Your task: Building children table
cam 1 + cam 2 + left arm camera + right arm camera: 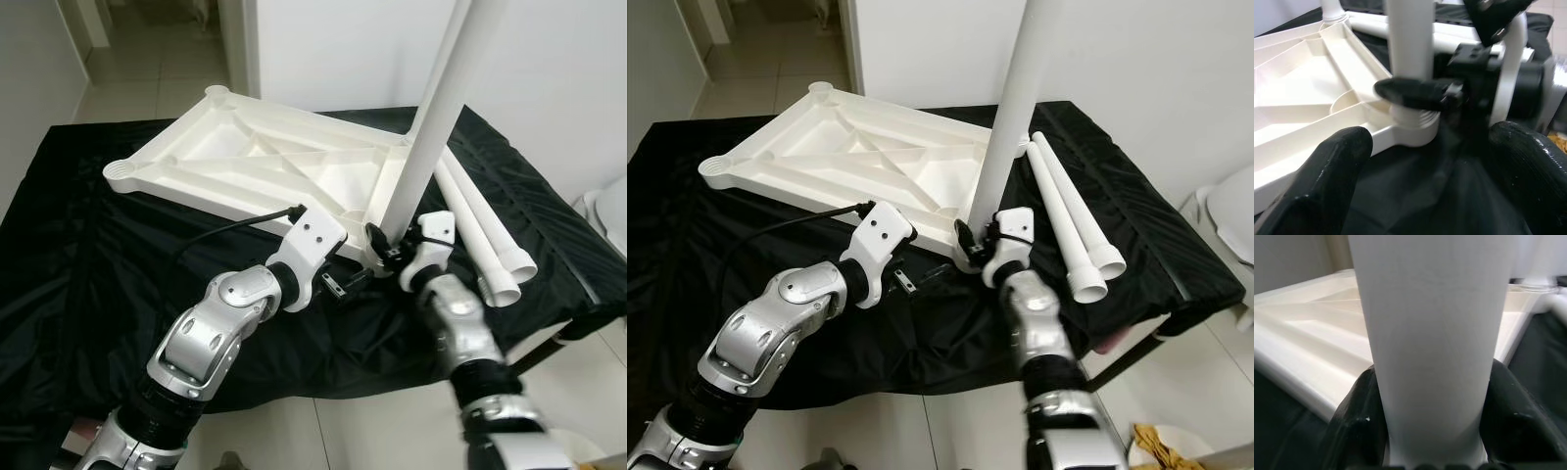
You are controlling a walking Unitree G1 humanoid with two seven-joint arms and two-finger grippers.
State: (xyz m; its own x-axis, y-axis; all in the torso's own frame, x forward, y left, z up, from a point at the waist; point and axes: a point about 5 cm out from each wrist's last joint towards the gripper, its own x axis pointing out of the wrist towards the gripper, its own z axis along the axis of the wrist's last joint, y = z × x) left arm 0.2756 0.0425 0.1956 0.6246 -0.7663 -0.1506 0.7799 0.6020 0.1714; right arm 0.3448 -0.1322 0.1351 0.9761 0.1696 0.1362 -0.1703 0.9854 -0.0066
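The right tool pinches the upright leg just above the tabletop's near corner socket; the left tool hovers beside it, spread. The leg probably wants turning plumb until seated. The upturned tabletop rests on the black-draped worktop, 2 spare legs beyond.

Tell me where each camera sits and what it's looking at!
Left eye view: on the head, looking down at the upside-down tabletop on the black cloth; both silver arms show.
Right eye view: beside it, same scene, with two spare legs.
Left wrist view: looks along the left gripper, its fingers open.
Right wrist view: looks along the right gripper, clamped on the standing leg.
Both wrist views share that leg and the tabletop.
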